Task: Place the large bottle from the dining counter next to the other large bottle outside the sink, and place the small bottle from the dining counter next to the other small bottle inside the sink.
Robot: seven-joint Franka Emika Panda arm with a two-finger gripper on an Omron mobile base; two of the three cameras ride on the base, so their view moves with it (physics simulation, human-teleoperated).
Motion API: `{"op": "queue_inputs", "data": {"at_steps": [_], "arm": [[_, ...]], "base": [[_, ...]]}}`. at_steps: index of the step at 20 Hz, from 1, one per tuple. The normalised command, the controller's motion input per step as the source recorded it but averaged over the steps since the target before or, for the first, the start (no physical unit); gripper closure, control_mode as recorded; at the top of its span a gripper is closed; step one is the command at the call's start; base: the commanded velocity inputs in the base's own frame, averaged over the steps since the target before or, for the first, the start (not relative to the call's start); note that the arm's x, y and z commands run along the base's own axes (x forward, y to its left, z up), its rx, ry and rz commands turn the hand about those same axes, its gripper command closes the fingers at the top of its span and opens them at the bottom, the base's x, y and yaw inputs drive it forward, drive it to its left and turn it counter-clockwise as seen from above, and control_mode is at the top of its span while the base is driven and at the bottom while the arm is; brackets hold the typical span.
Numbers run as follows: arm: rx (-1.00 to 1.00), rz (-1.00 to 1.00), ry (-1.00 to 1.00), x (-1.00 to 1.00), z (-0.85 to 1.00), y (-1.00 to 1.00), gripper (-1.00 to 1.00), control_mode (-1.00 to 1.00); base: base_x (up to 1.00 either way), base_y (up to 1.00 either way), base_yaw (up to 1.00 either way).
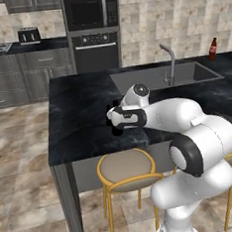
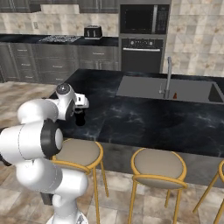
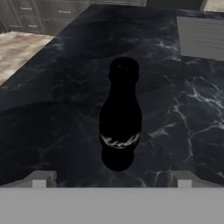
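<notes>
Large bottle (image 3: pixel 120 118), white band label, script unreadable

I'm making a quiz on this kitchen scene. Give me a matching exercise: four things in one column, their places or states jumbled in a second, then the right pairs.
1. black bottle
2. brown bottle
3. toaster
4. gripper

a. on the wall counter, beside the hob
b. open, just above the dining counter
c. upright on the dining counter, before the fingertips
d. on the counter's far corner, beyond the sink

Pairs: 1-c, 2-d, 3-a, 4-b
</notes>
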Motion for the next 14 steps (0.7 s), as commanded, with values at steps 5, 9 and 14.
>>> {"op": "queue_inputs", "data": {"at_steps": [5,9,14], "arm": [[0.00,0.00,0.00,0.17,-0.08,0.01,-1.00,-1.00],[0.00,0.00,0.00,0.18,-0.06,0.00,-1.00,-1.00],[0.01,0.00,0.00,0.20,-0.05,0.01,-1.00,-1.00]], "base": [[0.00,0.00,0.00],[0.00,0.00,0.00],[0.00,0.00,0.00]]}}
